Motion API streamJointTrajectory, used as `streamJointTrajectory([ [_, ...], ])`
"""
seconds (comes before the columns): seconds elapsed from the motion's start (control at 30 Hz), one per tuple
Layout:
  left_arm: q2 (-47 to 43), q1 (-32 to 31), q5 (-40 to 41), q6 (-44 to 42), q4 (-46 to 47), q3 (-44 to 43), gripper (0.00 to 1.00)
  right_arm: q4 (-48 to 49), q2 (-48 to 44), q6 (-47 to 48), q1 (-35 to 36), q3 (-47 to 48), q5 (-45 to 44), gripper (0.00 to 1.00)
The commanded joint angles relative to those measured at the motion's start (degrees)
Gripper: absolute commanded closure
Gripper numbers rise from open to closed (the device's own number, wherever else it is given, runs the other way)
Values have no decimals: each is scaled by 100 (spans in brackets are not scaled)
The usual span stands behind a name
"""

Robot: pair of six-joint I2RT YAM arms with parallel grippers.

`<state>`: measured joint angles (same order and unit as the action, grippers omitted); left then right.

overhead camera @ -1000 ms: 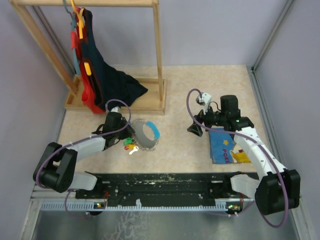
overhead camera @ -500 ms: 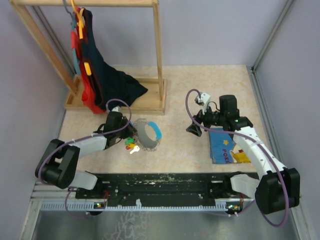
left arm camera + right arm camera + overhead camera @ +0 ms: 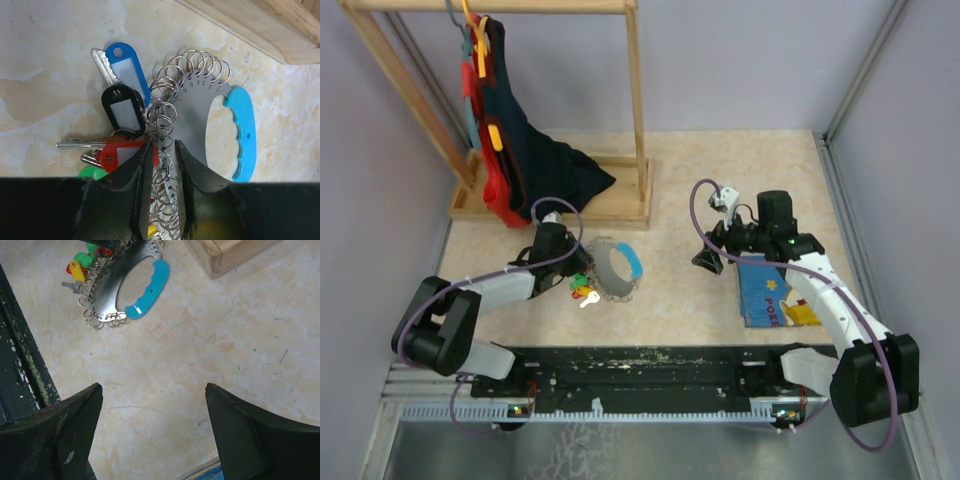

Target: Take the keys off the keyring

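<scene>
Metal rings, a whole row of them, sit between the jaws of the left gripper. Jaws are narrow, still part open over the ring row along the grey plate edge of the keyring, not over one single ring. Keys fan out flat on the table, just left of its left finger. Red tag touches that finger; blue and black tags are just ahead of it. Blue handle of the plate lies right of the tips.

Right gripper: jaws wide, nothing in them, hovering over bare table beside the book. Keyring is well ahead of it and off to its left, no contact.

Risks as I see them:
- Nothing pins the plate. Any pull by the left arm probably drags the whole bunch and no key comes off.
- A grip here would span several thin rings. Round wire is likely to roll or pop out under load.
- Tags overlap, so a freed key may snag its neighbours.
- Wooden frame base is near, beyond the tips. A forward shove could jam the plate against it.
- Right arm coming in has a small target and could knock the bunch and get in the left's way.
</scene>
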<state>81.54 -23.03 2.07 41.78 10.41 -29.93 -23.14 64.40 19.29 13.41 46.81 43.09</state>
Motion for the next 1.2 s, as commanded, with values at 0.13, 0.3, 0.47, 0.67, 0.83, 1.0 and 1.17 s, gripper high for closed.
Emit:
streamJointTrajectory([
  [0.13,27,-80,782,-346,-587,-353,68,270,-14,5,99,-15,144,16],
  [0.3,130,-86,750,-800,-684,-578,68,274,-9,6,98,-14,144,16],
  [0.47,77,-83,580,-1460,-550,-608,64,274,-17,14,100,-14,143,16],
  [0.67,139,-78,213,-2000,-321,-637,59,273,-17,16,100,-14,140,16],
  [0.83,307,-80,426,-1852,-466,-794,60,266,-23,19,96,-17,138,16],
  [1.0,427,-82,1038,-1320,-872,-994,68,268,-21,27,95,-22,139,16],
  [1.17,506,-85,1209,-842,-1051,-1083,70,269,-20,22,100,-25,130,16],
])
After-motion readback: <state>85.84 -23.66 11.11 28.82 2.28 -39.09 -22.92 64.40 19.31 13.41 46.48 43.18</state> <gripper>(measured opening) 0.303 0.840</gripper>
